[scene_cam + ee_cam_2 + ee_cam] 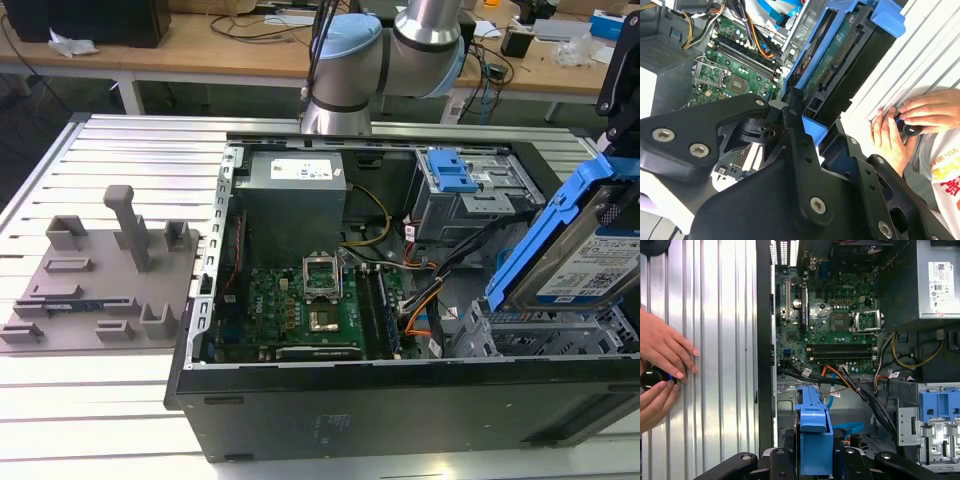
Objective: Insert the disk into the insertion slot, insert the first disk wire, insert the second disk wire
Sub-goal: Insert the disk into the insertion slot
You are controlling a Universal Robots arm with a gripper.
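Observation:
The disk (585, 255), a silver drive with a white label in a bright blue caddy, hangs tilted above the case's corner at the exterior view's right. My gripper (618, 150) is shut on its upper end. The second wrist view shows the disk's (840, 55) green circuit-board underside, with my black gripper (802, 117) clamped on the blue frame. In the first wrist view the caddy (814, 427) is seen edge-on between my fingers (785, 462). The insertion slot (545, 335), a grey perforated bay, lies just below the disk's lower end.
A taller grey cage with a blue latch (455, 180) stands behind the slot. Black and orange cables (430, 290) run between the motherboard (310, 300) and the cages. A person's hands (660, 365) rest on the ribbed table beside the case, holding a small black object. A grey fixture plate (100, 280) lies on the exterior view's left.

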